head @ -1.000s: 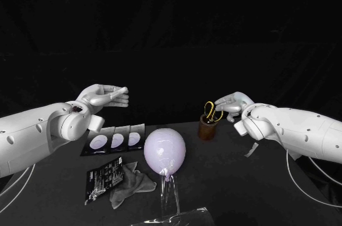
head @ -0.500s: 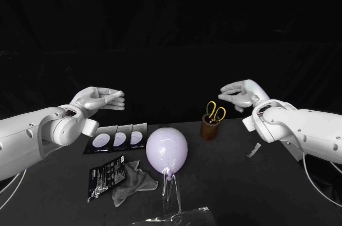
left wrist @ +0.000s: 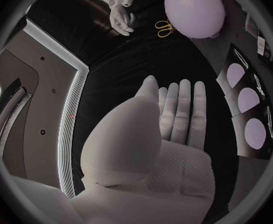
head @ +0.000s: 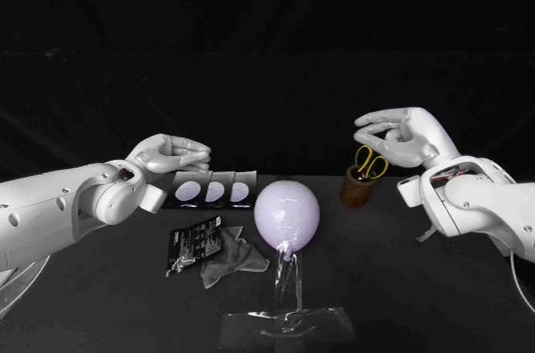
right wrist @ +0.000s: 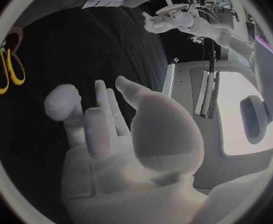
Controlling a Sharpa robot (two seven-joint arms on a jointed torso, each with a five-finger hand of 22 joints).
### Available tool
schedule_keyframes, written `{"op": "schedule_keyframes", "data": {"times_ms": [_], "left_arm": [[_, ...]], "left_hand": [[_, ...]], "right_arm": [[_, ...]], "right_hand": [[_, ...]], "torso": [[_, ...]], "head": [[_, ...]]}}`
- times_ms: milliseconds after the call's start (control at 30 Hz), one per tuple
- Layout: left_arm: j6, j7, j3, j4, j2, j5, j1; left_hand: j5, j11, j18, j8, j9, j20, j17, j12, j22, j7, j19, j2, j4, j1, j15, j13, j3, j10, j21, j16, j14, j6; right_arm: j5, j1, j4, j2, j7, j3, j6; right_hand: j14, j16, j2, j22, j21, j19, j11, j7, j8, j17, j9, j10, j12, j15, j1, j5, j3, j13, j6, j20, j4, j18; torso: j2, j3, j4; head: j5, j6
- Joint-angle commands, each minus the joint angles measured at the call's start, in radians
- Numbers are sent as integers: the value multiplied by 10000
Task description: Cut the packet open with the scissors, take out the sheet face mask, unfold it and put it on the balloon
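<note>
A pale lilac balloon (head: pixel 287 211) stands on a clear stand (head: pixel 287 316) at mid table. Left of it lies a black packet (head: pixel 193 246), with a crumpled grey sheet (head: pixel 234 258) against its right side. Yellow-handled scissors (head: pixel 370 163) stand in a brown cup (head: pixel 358 192) right of the balloon. My right hand (head: pixel 403 137) hovers above and right of the scissors, fingers loosely bent and apart, holding nothing. My left hand (head: pixel 169 154) is raised at the left and empty; in the left wrist view its fingers (left wrist: pixel 180 109) are stretched out. The balloon (left wrist: pixel 194 10) and the scissors (left wrist: pixel 164 29) lie beyond them.
Three dark packets with white ovals (head: pixel 212 189) lie in a row behind the black packet. A small pale strip (head: pixel 427 233) lies on the table by my right arm. The right wrist view has the scissors (right wrist: pixel 6 69) beside my right hand (right wrist: pixel 111 134).
The camera has shifted. My right hand has left the scissors' handles and risen above the cup; the scissors stay in it. My left hand stays raised.
</note>
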Motion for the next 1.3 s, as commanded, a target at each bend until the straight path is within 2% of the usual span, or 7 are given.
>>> {"op": "schedule_keyframes", "data": {"times_ms": [33,400,500,633,933,1033,1300], "left_arm": [[3,218,-2,220,-167,-1132,-129],[-552,-340,-223,419,-633,-5304,-654],[-919,-499,-246,345,-653,-6360,-953],[-1436,-550,-258,244,-600,-7279,-1292],[-2247,-911,-264,451,-679,-8807,-1606],[-2354,-1208,-265,659,-742,-9380,-1777],[-2362,-1847,-264,1011,-778,-10349,-2270]], "left_hand": [[-27,43,40,-68,-38,53,17,-98,-63,75,-198,-59,38,79,66,-17,69,32,-80,19,-53,7],[-36,268,-43,-325,-212,364,15,-368,-272,246,-1070,-492,28,-677,313,9,-500,-399,-586,-124,-669,-354],[-13,401,-513,-428,-268,371,-121,-527,-319,302,-2043,-644,41,-805,517,-14,-807,-871,-1149,-412,-1425,-629],[-26,692,-1143,-607,-348,427,-389,-629,-522,140,-5054,-955,86,-856,869,-36,-1114,-1616,-2095,-918,-2483,-1090],[8,447,-1183,-1143,-832,466,-1566,-659,-604,-441,-6362,-1992,157,-927,1135,-47,-2119,-3268,-2480,-2090,-5306,-2848],[35,557,-1183,-1303,-1024,470,-1791,-650,-628,133,-6728,-2277,148,-1042,1140,-43,-2302,-3835,-2558,-2290,-5828,-3475],[-1,646,-1186,-1322,-1093,476,-2153,-615,-651,321,-7048,-2392,169,-1607,989,-24,-2515,-4138,-2585,-2553,-6729,-3757]], "right_arm": [[-948,-162,396,116,203,-43,669],[-3427,-735,992,573,-999,-135,1624],[-3576,-793,1025,631,-1217,-140,1570],[-3617,-824,1093,622,-1359,-143,1437],[-3511,-841,1173,560,-1419,-144,1160],[-3457,-842,1194,560,-1410,-144,1128],[-3400,-844,1230,519,-1413,-144,1105]], "right_hand": [[204,-13,-55,743,173,51,-16,-50,-70,65,-16,189,40,-88,48,29,108,0,34,-61,6,75],[378,272,-308,1223,1572,481,-195,-176,-159,800,-88,907,117,-248,-22,11,231,180,98,-223,284,-159],[364,259,-412,1224,1516,452,-158,-140,-222,778,-118,888,36,-215,-72,-1,227,172,23,-205,369,-155],[357,251,-510,1226,1473,432,-144,-128,-260,761,-137,907,-6,-203,-115,-25,200,180,-19,-194,442,-148],[340,231,-571,1212,1352,384,-96,-88,-315,711,-162,781,-148,-165,-115,-21,212,156,-84,-169,541,-130],[332,221,-574,1197,1279,360,-87,-81,-324,679,-167,765,-169,-158,-109,-20,219,153,-96,-163,558,-119],[314,197,-581,1173,1169,323,-74,-67,-344,609,-176,741,-201,-146,-98,-19,229,149,-123,-154,584,-101]], "torso": [[-2,-24,23],[-2,1,8],[8,-1,-3],[20,-5,-24],[-3,20,-13],[-14,13,-15],[-5,-10,-6]], "head": [[380,-243],[1362,-598],[1487,-625],[1590,-693],[1697,-787],[1728,-796],[1741,-780]]}}
